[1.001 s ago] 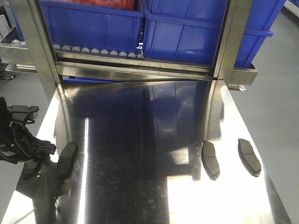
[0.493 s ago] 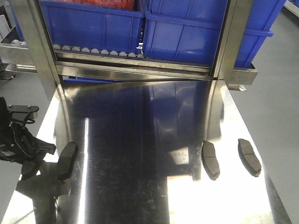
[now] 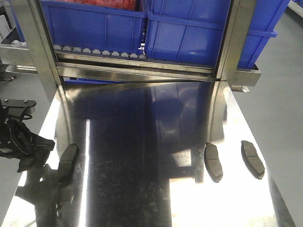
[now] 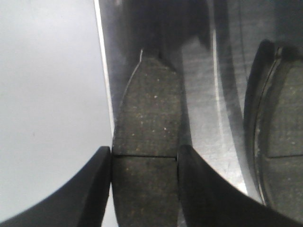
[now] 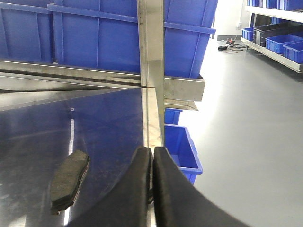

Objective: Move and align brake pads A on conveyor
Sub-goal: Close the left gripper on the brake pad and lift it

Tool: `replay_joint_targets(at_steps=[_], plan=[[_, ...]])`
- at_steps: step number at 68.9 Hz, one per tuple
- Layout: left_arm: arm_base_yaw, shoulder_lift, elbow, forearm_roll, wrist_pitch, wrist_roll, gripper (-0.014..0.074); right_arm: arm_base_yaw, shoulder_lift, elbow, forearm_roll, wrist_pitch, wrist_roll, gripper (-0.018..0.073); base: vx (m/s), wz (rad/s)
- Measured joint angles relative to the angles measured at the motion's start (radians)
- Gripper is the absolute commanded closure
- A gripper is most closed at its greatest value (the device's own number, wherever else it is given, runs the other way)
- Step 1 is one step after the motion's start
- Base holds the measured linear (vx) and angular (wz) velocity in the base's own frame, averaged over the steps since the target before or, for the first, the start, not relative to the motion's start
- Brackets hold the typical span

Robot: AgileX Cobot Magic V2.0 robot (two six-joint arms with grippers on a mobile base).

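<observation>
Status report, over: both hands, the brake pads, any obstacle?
Left hand shut on one brake pad, over steel table edge. Right hand shut, empty. Three other pads on table; conveyor not in view.

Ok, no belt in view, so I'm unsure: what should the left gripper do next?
Probably carry the pad leftward, off the steel table: the left gripper clamps its sides at the table's left edge, and no belt shows here.

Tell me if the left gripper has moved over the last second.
Yes. In the front view the left gripper has shifted up the image and slightly left, away from the pad lying on the table.
</observation>
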Motion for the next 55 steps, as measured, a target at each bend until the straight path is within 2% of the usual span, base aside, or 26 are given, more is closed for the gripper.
replay_joint_targets(at_steps=[55], plan=[[0.000,-0.009,0.000,0.000,-0.007,0.001,0.0452,0.000,0.000,0.000,0.000,0.000,0.000,0.0562,0.00,0.00]])
